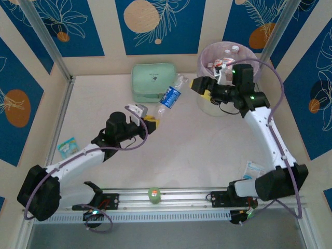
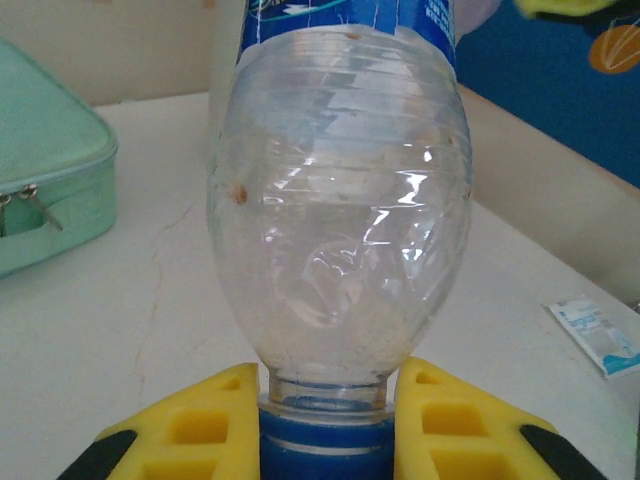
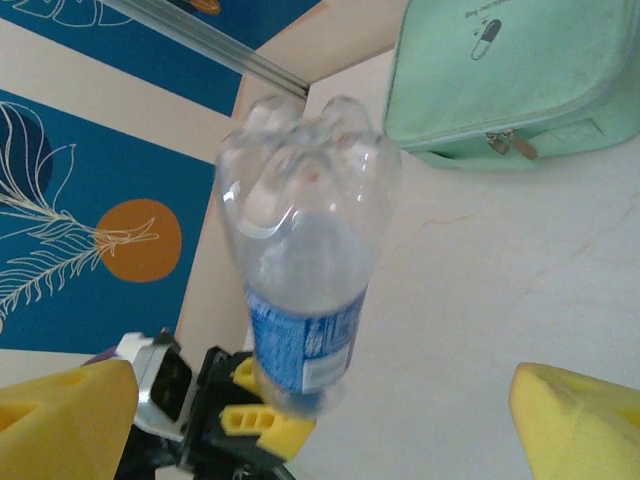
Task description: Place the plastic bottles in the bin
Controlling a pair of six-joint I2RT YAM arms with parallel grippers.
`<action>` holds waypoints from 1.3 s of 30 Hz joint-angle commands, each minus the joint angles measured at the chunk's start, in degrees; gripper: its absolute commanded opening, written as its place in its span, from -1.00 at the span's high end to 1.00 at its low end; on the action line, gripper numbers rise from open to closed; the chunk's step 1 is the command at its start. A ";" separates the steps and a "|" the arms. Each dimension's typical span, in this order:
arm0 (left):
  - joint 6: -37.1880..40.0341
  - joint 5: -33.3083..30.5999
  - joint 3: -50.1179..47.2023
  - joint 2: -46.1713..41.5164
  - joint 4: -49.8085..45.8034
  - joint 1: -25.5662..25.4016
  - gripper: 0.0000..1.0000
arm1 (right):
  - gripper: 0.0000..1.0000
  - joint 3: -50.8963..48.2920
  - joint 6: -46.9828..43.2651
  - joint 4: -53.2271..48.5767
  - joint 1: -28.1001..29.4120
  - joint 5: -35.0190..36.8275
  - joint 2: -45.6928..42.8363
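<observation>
A clear plastic bottle (image 1: 170,97) with a blue label and blue cap hangs above the table, tilted up toward the far right. My left gripper (image 1: 150,123) is shut on its cap. In the left wrist view the yellow fingers (image 2: 200,425) pinch the blue cap under the bottle (image 2: 340,230). The round whitish bin (image 1: 210,106) stands at the far right with several bottles (image 1: 226,62) inside. My right gripper (image 1: 198,88) is open beside the bin, facing the held bottle's base (image 3: 305,220). Nothing sits between its wide-spread yellow fingertips (image 3: 70,420).
A mint green zipped case (image 1: 153,82) lies at the back centre, just behind the held bottle. Small packets lie at the left (image 1: 67,147) and right (image 1: 254,169) of the table. A small green object (image 1: 154,194) rests on the front rail. Walls close in on three sides.
</observation>
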 commanded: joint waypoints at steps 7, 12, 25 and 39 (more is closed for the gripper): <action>0.74 1.48 -0.62 -1.19 1.88 -1.35 0.67 | -0.81 8.87 0.02 1.58 2.95 -2.20 9.61; 1.23 2.30 -0.28 -0.19 2.22 -1.88 0.68 | -0.68 12.02 -1.02 -0.73 3.68 -2.13 12.93; 1.42 0.40 0.32 -0.49 1.09 -1.95 0.12 | 0.13 16.23 -2.84 -3.67 2.40 -1.48 12.55; 3.15 -8.46 2.77 -5.57 -10.72 -1.83 -0.90 | 0.55 43.92 -13.98 -11.95 -9.26 22.69 13.46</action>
